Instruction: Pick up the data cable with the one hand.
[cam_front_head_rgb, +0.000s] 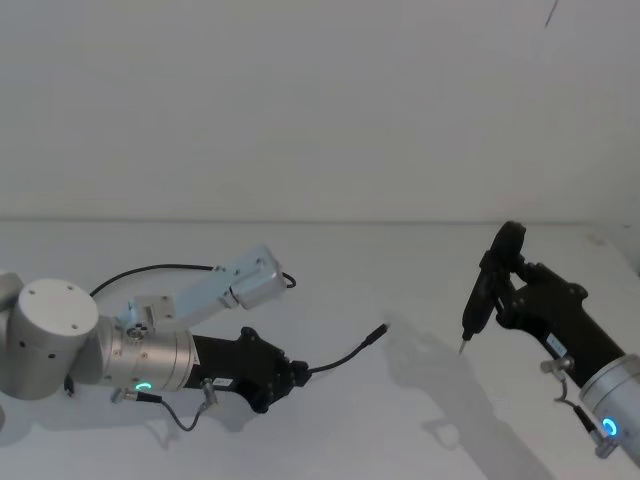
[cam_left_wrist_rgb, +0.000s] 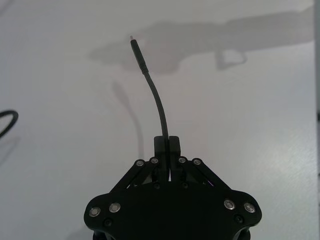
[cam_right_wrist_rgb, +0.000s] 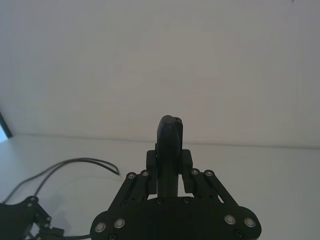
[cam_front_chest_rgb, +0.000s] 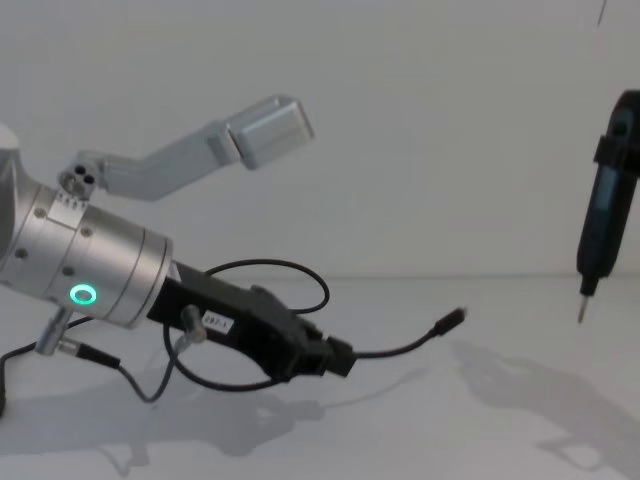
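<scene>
1. Left tool (cam_left_wrist_rgb: 166, 143): fingers pressed together, pinching the data cable (cam_left_wrist_rgb: 157, 102) between the tips.
2. From the pinch the cable arcs forward and slightly upward. Its free end carries a small black plug (cam_front_chest_rgb: 455, 318) with a short metallic tip.
3. The plug hangs clear of the white surface (cam_front_head_rgb: 400, 430), and its shadow (cam_front_chest_rgb: 400, 385) falls on the surface below it.
4. The left tool sits low over the surface, left of centre, and points toward the robot's right. Behind it is the silver cylinder (cam_front_chest_rgb: 85, 265) with a green ring (cam_front_chest_rgb: 84, 295) lit.
5. Right tool (cam_front_head_rgb: 503, 293): raised at the right side, fingers clamped on a slim black implement (cam_front_chest_rgb: 605, 210).
6. The implement stands near upright, pointed metal tip down, above the surface and well apart from the plug.
</scene>
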